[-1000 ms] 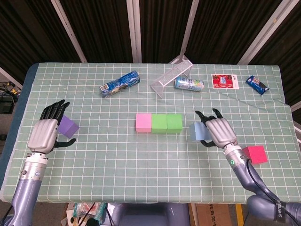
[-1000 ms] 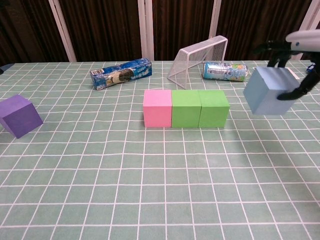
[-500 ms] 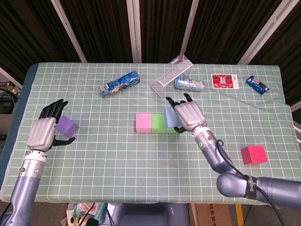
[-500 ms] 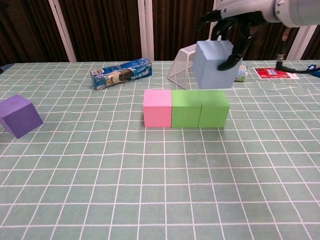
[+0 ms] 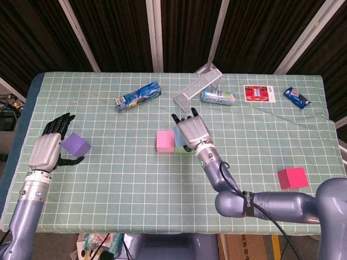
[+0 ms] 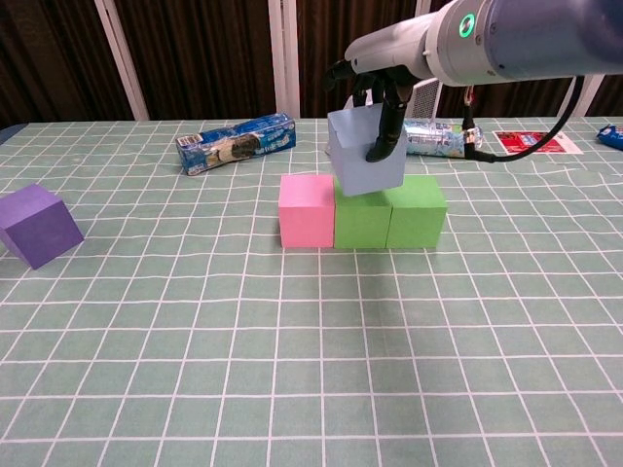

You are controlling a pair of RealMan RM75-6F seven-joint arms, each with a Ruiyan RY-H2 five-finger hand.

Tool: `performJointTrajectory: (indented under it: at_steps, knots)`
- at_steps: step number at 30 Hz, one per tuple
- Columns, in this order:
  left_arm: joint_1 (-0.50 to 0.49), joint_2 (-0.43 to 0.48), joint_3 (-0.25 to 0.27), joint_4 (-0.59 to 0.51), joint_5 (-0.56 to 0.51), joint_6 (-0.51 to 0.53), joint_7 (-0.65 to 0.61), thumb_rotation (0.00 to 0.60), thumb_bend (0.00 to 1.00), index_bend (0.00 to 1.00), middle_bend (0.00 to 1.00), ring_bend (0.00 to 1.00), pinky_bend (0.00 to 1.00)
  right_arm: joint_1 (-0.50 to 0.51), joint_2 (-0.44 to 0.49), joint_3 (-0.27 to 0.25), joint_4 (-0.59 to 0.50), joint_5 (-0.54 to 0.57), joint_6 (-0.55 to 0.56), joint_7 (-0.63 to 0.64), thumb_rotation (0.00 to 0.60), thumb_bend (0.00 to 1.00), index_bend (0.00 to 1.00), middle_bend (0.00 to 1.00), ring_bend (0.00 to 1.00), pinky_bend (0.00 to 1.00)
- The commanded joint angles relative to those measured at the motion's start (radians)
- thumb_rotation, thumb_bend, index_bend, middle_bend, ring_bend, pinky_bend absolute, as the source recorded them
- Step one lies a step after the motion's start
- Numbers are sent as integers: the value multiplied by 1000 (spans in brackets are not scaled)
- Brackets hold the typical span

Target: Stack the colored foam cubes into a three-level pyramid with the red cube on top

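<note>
The right robot hand (image 6: 382,92) gripped a blue cube (image 6: 366,151) from above, with dark fingers (image 6: 383,134) down its front face. The cube was tilted and sat low over the row of three cubes in the middle of the desk (image 6: 292,370). I could not tell whether it touched them. In that row the pink cube (image 6: 307,211) was at the left end, with a green cube (image 6: 362,219) touching it and a second green cube (image 6: 418,212) touching that one. The blue cube hung mostly over the middle one, near the seam with the pink.

The left robot hand (image 5: 45,149) was far off at 9 o'clock from the row. Its fingers were spread around a purple cube (image 5: 76,145), and I could not tell if they gripped it.

The red cube (image 5: 293,177) lay alone on the desk at about 4 o'clock from the row, well apart.

At 12 o'clock from the row stood a small wire goal (image 6: 384,117), with a can (image 6: 438,138) lying on its side just beside it. At 11 o'clock lay a blue packet (image 6: 237,142).
</note>
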Motion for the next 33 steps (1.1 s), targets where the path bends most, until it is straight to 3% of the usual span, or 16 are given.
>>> performJointTrajectory:
  at_steps: [1, 8, 13, 33]
  knots:
    - [0, 2, -1, 0, -4, -1, -3, 600, 109, 0, 6, 7, 39, 29, -17, -4, 27, 55, 25, -30, 600, 301, 0, 417, 304, 0]
    - [-2, 5, 0, 1, -9, -7, -5, 600, 108, 0, 6, 7, 39, 62, -18, 44, 34, 214, 48, -34, 600, 301, 0, 417, 304, 0]
    - [-4, 4, 2, 2, -10, -8, -3, 600, 109, 0, 6, 7, 39, 54, -13, 63, 44, 255, 32, 0, 600, 302, 0, 417, 304, 0]
    - [-10, -7, 11, 0, -7, 0, 10, 600, 108, 0, 6, 7, 30, -13, -6, 21, 69, 147, -10, 125, 600, 302, 0, 417, 304, 0]
